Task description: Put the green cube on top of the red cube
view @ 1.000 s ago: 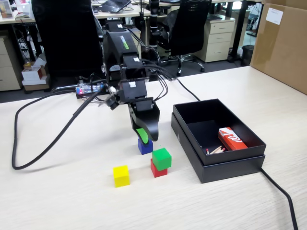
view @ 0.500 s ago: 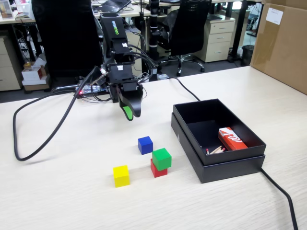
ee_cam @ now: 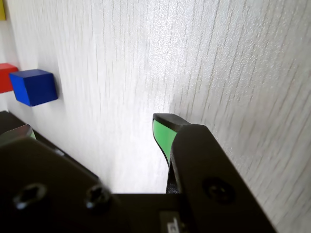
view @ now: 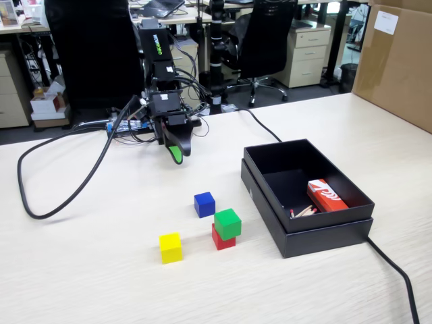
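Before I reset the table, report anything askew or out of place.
The green cube sits on the red cube but twisted and shifted, overhanging toward the black box in the fixed view. Loose matches lie beside the matchbox inside the box. Nothing else stands out.

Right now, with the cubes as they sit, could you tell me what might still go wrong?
The green cube sits on the red cube off-centre, overhanging toward the black box; a table bump might tip it off. The blue cube lies between the stack and the end effector, so a low return sweep could push it into the stack. The black cable loops across the table and could snag.
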